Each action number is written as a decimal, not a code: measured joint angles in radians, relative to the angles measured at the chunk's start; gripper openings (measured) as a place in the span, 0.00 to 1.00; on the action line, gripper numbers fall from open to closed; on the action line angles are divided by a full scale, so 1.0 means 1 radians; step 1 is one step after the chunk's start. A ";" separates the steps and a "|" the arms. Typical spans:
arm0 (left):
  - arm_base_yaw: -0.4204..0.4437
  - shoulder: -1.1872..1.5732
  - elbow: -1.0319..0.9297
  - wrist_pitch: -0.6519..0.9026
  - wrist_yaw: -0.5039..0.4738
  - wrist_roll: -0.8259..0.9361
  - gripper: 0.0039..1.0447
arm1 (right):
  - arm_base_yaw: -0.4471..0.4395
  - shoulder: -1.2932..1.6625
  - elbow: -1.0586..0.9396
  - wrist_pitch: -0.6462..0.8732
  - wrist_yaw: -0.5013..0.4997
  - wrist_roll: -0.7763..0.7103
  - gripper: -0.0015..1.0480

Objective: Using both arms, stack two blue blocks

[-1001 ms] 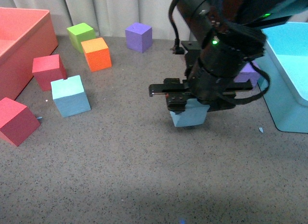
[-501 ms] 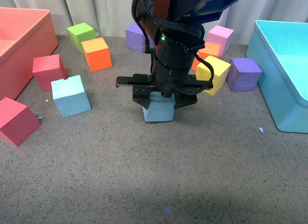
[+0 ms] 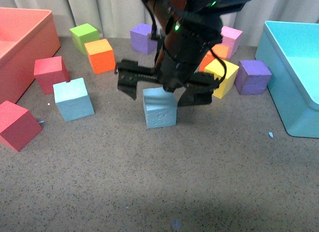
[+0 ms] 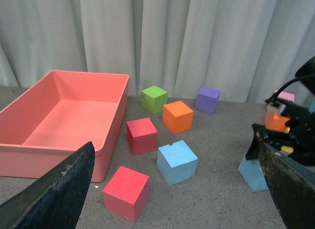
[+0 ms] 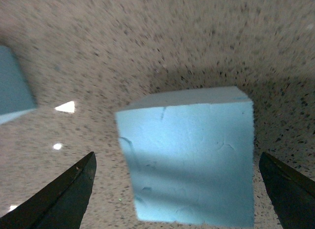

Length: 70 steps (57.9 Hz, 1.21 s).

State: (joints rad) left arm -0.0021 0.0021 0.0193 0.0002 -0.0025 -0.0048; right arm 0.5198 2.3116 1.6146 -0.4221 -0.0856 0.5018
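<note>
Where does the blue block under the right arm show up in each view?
Front view: blue block mid-table, under the right gripper.
Left wrist view: it sits under that gripper, partly hidden.
Right wrist view: it sits between the open jaws.
Shared landmark: the other blue block.

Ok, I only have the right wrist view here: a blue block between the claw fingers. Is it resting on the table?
Observer: Yes. From the front, the blue block sits on the table, with the open right claw straddling its top without touching.
Operator: Where is the other one?
Observer: The second blue block stands further to the robot's left, beside a red cube, with nothing on top.
Operator: And the left arm?
Observer: It is out of the front view. Its own wrist camera shows the left claw open and empty.
</note>
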 joint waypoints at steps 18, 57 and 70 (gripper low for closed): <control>0.000 0.000 0.000 0.000 0.001 0.000 0.94 | -0.031 -0.217 -0.198 0.270 0.121 -0.098 0.87; 0.000 0.000 0.000 0.000 0.000 0.000 0.94 | -0.329 -0.911 -1.375 1.572 0.270 -0.501 0.01; 0.000 0.000 0.000 0.000 0.000 0.000 0.94 | -0.401 -1.148 -1.504 1.457 0.200 -0.501 0.01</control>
State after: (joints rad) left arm -0.0021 0.0017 0.0193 0.0002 -0.0025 -0.0048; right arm 0.1192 1.1633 0.1108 1.0348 0.1143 0.0010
